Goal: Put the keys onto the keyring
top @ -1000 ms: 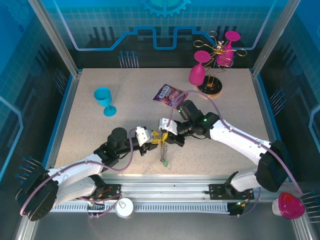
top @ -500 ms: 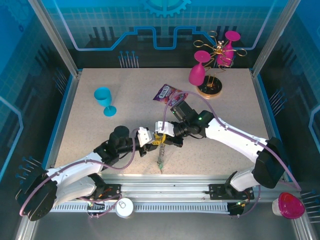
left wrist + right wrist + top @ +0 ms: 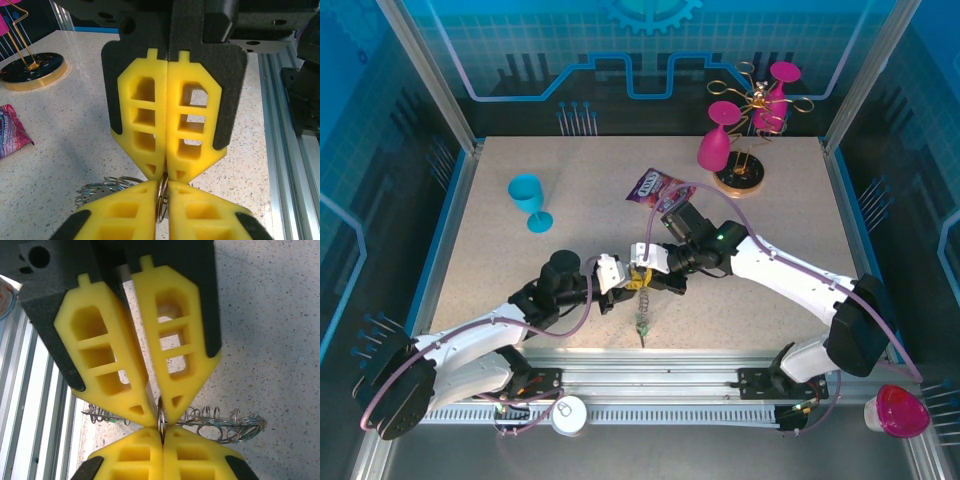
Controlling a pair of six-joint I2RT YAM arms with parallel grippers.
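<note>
The left hand (image 3: 623, 283), shut, is pinching a wire loop (image 3: 161, 202), meeting tip to tip the right hand (image 3: 648, 274), which is clamping the same loop. The chain (image 3: 642, 308) is trailing from them toward the near tabletop (image 3: 570, 180) edge, ending in a green key (image 3: 642, 329).

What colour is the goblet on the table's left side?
The goblet is bright blue, best seen in the top external view.
</note>
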